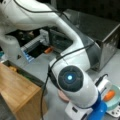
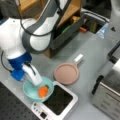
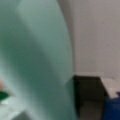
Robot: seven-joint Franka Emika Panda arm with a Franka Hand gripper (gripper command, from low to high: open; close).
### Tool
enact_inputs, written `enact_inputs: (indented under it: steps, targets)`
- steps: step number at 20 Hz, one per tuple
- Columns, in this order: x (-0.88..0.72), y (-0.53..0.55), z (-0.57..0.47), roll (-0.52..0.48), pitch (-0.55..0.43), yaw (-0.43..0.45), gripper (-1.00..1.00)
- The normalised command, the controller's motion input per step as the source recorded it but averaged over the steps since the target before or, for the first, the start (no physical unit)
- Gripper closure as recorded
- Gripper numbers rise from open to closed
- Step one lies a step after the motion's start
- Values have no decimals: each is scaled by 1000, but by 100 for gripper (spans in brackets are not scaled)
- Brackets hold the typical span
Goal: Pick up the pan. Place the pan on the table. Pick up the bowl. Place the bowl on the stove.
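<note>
The gripper's fingertips are hidden inside the round light teal bowl (image 2: 31, 90), the white arm hides most of the shallow pinkish-brown pan (image 1: 62, 96), and the wrist view is blurred.

Soft even light, all views blurry; wrist view heavily defocused, bowl (image 3: 37, 62) filling frame.

No legible text anywhere; stove (image 2: 56, 101) control marks perhaps symbols, unreadable.
</note>
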Motion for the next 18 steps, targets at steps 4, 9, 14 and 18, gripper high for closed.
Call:
enact_inputs:
  steps: [4, 9, 14, 18]
  targets:
    - [-211, 226, -63, -259, -108, -102, 100]
    - [-226, 156, -47, -251, -102, -101, 100]
    - [-227, 147, -41, -249, -100, -102, 100]
    - [-227, 148, -42, -249, -100, -102, 100]
